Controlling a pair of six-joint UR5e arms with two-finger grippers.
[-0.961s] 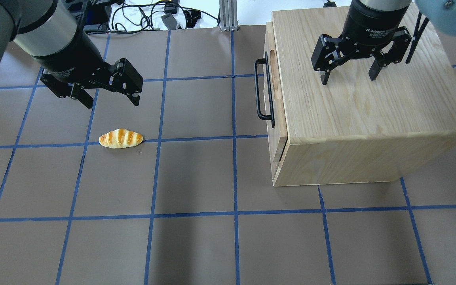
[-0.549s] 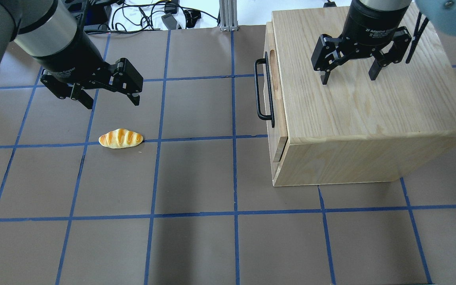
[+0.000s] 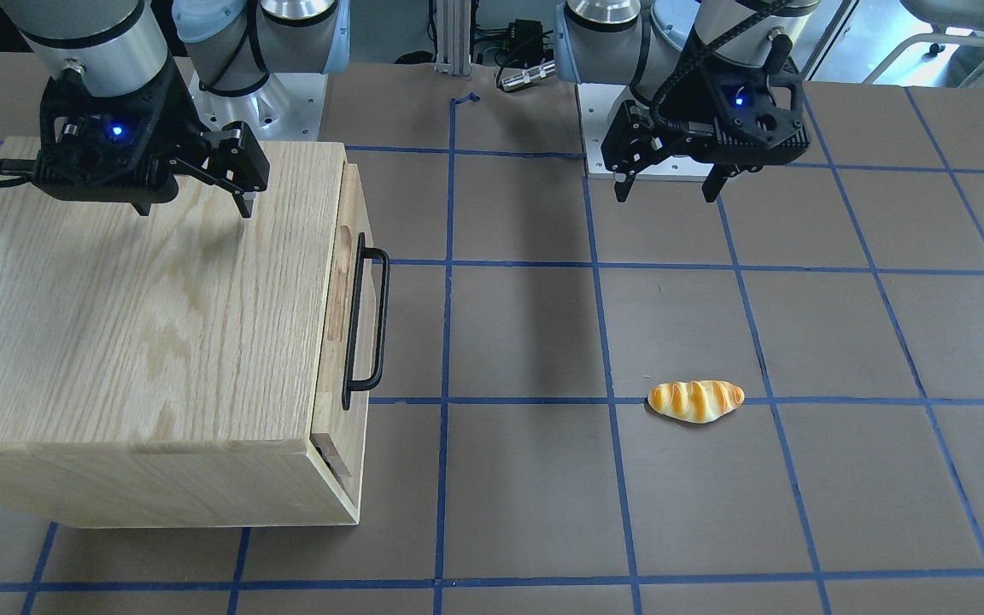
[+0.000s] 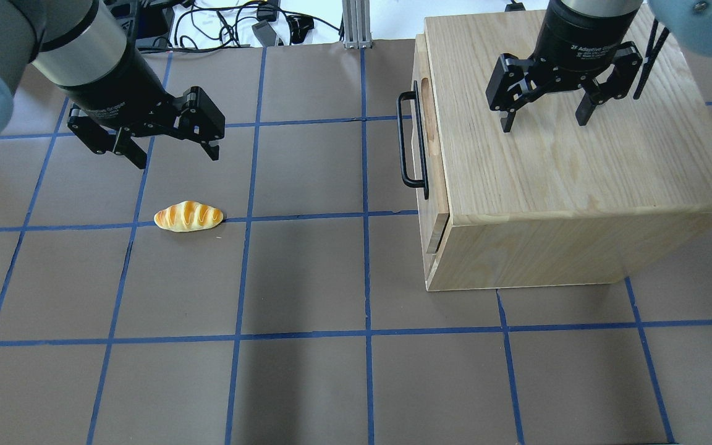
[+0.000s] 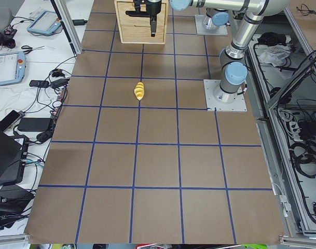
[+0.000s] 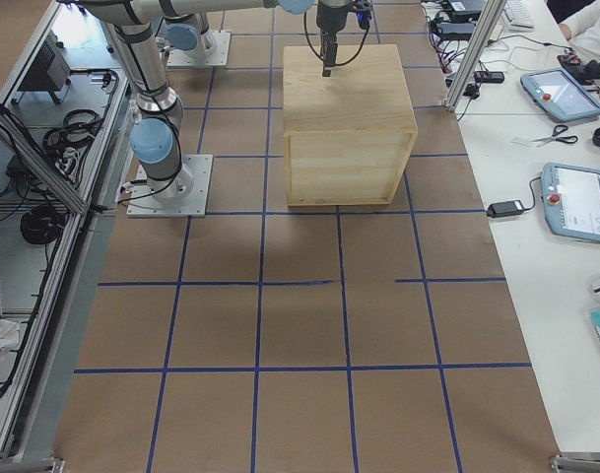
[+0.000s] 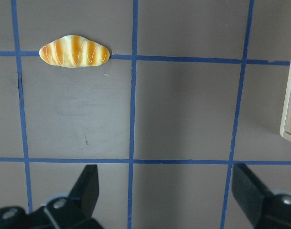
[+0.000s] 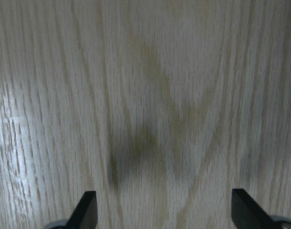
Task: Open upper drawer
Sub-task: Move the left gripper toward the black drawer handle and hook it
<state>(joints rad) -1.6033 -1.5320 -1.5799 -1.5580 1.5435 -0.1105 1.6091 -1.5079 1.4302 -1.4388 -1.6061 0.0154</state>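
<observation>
Left end effector (image 4: 177,159), right end effector (image 4: 543,123) (both spread wide): upper drawer (image 4: 433,185) beneath the right one.

Bright, even light throws soft shadows on the table (image 4: 306,278); right wrist view looks blurry.

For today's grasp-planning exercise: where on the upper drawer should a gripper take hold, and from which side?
The middle of the black bar handle, approached from the robot's left, facing the upper drawer. The bar stands off the panel, leaving finger room behind.

Pale-wood upper drawer (image 4: 433,185) — black handle (image 4: 402,139); orange-striped bread (image 4: 188,217).
</observation>
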